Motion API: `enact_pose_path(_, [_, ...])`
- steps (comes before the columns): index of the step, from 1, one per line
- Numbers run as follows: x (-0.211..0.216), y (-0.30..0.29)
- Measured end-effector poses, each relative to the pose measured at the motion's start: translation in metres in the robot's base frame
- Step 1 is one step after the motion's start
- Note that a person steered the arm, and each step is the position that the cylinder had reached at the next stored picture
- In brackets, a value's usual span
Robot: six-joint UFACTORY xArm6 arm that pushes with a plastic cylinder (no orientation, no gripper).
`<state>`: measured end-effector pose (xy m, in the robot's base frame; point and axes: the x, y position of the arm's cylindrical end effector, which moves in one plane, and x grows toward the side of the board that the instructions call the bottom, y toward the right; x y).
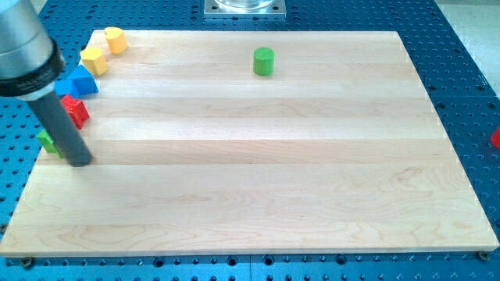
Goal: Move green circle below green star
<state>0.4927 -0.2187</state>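
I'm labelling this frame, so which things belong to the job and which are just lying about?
Job: green circle; green block, shape hidden behind the rod, likely the star; my tip, just right of it.
Lying about: two yellow blocks; blue block; red block.

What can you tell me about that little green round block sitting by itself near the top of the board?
The green circle is a short, solid-looking cylinder, bright green with a flat round top, standing upright on the pale wooden board. It sits alone near the view's top, right of centre; nothing touches it. My tip is far off at the view's left.
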Motion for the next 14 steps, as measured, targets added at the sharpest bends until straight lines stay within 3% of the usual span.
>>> enact_pose_path(1, [-0.029, 0.096])
enact_pose_path(3, [-0.113, 0.356])
enact_pose_path(4, [-0.171, 0.461])
enact_pose_path(7, [-0.266, 0.456])
enact_pose_path(8, [-0.268, 0.32])
enact_pose_path(9, [-0.219, 0.259])
enact_pose_path(10, [-0.128, 0.23])
enact_pose_path(11, [-0.074, 0.202])
enact_pose_path(12, [-0.078, 0.252])
enact_pose_path(13, [-0.12, 0.255])
enact_pose_path(14, [-0.125, 0.192])
